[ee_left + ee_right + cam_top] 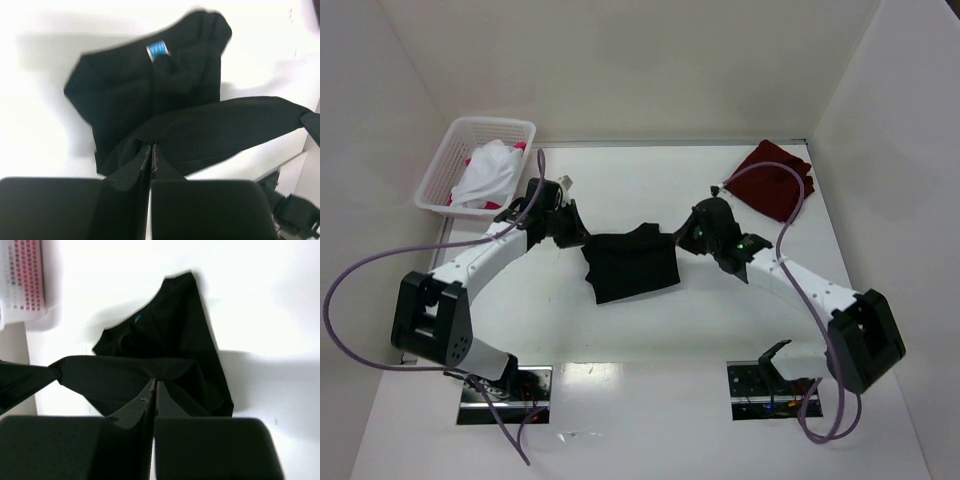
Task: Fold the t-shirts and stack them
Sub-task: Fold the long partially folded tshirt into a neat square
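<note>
**Shirt, black, pinched at two points and stretched between the arms**

- Basket (438, 170), upper left of the top view. White lattice holding a crumpled white shirt (485, 175) and a strip of pink-red cloth (507, 206). By the look of it, these are stock not yet folded.
- Left gripper (578, 235), left of centre. Jaws pressed together with no gap, black cloth clamped between them.
- Black shirt (632, 268), centre. Its upper edge runs as a taut band from one gripper to the other. The body hangs below and trails onto the table (650, 340). A small label (157, 50) shows near the collar in the left wrist view. The two-point hold probably serves to spread the cloth so it can be laid flat for a fold.
- Right gripper (684, 238), right of centre. Jaws likewise fully closed on the opposite end of the same edge.
- Maroon shirt (775, 178), upper right corner. It lies flat and compact, well apart from both grippers, and is likely the start of the stack.
</note>
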`<state>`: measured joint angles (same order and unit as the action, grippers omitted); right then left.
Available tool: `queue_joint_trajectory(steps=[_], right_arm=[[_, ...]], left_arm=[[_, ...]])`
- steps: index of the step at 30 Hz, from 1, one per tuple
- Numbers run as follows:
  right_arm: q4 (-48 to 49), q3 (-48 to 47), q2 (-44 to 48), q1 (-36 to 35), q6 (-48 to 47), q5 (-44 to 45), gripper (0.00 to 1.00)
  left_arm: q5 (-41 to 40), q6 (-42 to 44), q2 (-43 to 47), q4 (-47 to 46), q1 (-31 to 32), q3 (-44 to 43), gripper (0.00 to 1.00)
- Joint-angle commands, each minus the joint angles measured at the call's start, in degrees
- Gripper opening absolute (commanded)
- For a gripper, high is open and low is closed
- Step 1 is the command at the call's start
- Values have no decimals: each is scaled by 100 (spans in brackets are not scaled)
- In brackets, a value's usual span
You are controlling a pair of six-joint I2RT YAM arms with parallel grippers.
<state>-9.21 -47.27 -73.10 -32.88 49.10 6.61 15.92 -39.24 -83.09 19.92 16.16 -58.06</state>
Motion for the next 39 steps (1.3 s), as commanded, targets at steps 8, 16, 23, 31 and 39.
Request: queue_joint_trajectory(steps=[8, 16, 23, 31, 39], right_arm=[[956, -1618, -1812, 379, -612, -433, 0], [1263, -2014, -3033, 484, -665, -538, 2], [1256, -2690, -3614, 748, -911, -784, 28], [1238, -2814, -2930, 801, -1175, -784, 77], [1449, -1936, -1936, 801, -1122, -1485, 1]], left_arm=[[122, -242, -962, -911, -456, -337, 0], [262, -242, -1789, -1087, -667, -451, 3], [262, -294, -1958, -1332, -834, -504, 43], [121, -119, -965, -1017, -834, -777, 87], [930, -417, 74, -1675, -579, -110, 10]])
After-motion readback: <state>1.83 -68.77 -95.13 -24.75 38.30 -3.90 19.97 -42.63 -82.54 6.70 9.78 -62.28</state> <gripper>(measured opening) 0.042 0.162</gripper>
